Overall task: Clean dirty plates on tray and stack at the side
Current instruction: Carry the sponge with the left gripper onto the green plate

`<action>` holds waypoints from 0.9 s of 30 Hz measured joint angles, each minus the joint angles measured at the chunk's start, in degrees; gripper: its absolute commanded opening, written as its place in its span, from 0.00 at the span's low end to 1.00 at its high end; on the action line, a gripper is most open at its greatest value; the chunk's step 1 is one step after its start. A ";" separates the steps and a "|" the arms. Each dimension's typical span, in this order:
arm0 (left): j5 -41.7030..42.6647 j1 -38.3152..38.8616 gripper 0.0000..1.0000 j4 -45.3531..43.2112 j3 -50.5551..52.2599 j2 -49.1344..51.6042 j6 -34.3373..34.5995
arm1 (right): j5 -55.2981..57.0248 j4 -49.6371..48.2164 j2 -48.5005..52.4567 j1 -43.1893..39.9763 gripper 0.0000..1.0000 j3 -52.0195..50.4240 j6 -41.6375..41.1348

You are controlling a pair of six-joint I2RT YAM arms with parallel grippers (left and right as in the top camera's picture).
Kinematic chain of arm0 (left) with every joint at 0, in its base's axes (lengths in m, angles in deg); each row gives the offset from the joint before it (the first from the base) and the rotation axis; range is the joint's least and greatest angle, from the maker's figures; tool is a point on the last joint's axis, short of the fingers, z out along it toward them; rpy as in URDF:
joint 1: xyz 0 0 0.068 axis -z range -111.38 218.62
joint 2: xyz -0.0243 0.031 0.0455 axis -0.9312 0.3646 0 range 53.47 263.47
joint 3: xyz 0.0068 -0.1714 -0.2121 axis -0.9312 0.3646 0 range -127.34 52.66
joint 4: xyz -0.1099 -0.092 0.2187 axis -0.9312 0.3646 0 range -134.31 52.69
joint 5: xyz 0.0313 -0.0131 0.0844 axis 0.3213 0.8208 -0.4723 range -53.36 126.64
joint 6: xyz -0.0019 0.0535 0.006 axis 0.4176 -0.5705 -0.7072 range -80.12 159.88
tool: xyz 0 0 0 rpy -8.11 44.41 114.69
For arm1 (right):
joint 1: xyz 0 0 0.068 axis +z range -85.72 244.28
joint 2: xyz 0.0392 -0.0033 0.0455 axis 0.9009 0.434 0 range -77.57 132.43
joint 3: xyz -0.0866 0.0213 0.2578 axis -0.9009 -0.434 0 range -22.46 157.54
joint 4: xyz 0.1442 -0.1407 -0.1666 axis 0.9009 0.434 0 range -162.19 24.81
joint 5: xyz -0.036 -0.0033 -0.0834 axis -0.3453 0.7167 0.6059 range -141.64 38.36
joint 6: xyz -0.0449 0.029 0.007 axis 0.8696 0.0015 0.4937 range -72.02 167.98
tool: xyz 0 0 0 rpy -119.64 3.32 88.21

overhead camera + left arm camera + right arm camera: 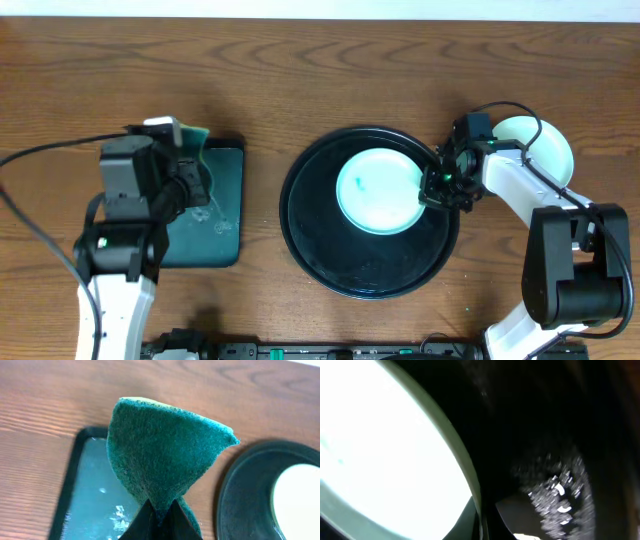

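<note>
Just left of R hand, pinched on its rim, sits the mint plate on tray; L hand, clamping sponge, is farther, plate to its right.

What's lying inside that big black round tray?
One pale mint plate with a teal smear, the right tool pinching its rim. The plate hides the tray floor beneath it.

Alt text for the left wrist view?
The left gripper pinches a dark green scouring sponge that fans upward, filling the centre. Behind, on the wooden table, lie a rectangular dark-green tray at left and the round black tray holding a pale plate at right.
</note>
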 measured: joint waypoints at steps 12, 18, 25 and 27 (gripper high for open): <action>5.97 3.67 0.07 -0.31 0.00 11.34 4.31 | -2.36 -1.97 0.55 5.38 0.01 -0.13 -2.01; 6.62 12.76 0.07 -2.27 0.00 13.44 7.63 | -1.55 -3.85 0.59 10.34 0.01 -0.13 -5.16; 5.66 24.61 0.07 -8.59 0.00 21.24 15.54 | -1.09 -4.72 0.63 13.16 0.01 -0.13 -6.80; 5.51 27.30 0.07 -11.04 0.00 24.70 17.92 | -1.07 -4.76 0.63 13.22 0.01 -0.13 -6.84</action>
